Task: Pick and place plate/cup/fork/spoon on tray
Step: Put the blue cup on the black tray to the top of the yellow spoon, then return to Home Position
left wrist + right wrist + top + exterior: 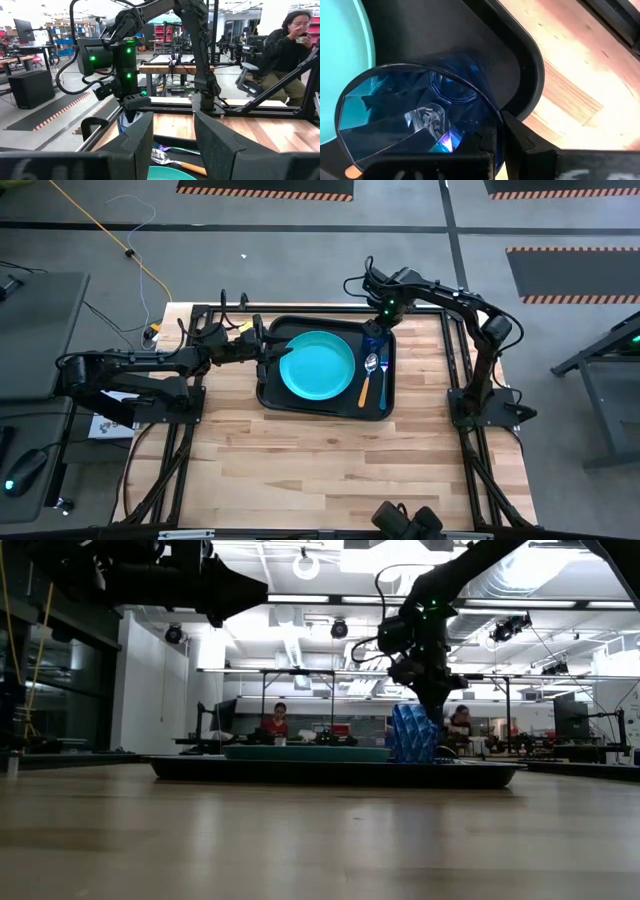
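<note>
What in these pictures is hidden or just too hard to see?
- High view: the cup is mostly covered by the right gripper.
- Low view: the fork and spoon lie behind the tray rim; not visible.
- Left wrist view: the plate is cut off by the bottom edge and the left gripper.

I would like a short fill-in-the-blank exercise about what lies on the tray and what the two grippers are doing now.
1. The turquoise plate lies on the black ____.
2. The right gripper is shut on the rim of the blue ____.
3. The spoon and the fork lie between the plate and the tray's ____ edge in the high view.
4. The left gripper is at the plate's left edge and holds ____.

Missing words: tray; cup; right; nothing
</note>
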Tool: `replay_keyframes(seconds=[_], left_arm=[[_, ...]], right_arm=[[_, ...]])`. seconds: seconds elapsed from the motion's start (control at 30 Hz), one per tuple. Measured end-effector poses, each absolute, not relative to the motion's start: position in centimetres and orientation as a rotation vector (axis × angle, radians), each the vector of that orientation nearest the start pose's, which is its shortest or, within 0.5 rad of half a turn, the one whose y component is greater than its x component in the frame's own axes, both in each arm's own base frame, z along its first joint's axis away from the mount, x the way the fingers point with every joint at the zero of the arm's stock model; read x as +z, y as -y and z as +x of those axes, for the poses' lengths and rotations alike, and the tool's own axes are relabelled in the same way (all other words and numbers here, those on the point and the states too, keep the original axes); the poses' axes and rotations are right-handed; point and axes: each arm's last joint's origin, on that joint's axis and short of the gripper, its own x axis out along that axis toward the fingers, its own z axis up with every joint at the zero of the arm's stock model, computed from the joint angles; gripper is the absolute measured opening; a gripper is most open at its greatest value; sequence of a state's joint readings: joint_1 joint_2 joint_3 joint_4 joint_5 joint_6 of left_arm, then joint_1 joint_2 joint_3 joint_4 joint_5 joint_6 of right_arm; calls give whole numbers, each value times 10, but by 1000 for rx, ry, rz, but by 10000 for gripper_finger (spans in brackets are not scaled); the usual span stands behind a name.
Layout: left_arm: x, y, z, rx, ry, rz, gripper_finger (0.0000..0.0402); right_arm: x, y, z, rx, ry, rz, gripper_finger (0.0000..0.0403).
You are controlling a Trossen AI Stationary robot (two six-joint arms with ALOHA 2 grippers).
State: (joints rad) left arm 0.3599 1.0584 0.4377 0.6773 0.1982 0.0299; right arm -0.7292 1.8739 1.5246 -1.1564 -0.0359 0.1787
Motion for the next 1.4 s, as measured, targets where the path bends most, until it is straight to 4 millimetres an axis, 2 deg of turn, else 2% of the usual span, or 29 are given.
replay_keyframes(seconds=[0.4,0.83,0.97,1.13,1.3,1.4], left_arm=[[245,-72,209,163,52,46,131],[245,-72,209,162,52,46,131],[245,-72,209,163,52,46,131],[245,-74,208,224,48,59,131],[242,-75,204,245,-19,96,131],[244,-77,196,270,-50,104,131]], right_arm=[[231,236,266,-685,-1380,709,8],[232,238,268,-678,-1397,613,152],[247,242,273,-662,-1356,571,170],[283,244,275,-656,-1300,516,172],[316,228,263,-638,-1241,416,172],[326,212,249,-654,-1190,348,172]])
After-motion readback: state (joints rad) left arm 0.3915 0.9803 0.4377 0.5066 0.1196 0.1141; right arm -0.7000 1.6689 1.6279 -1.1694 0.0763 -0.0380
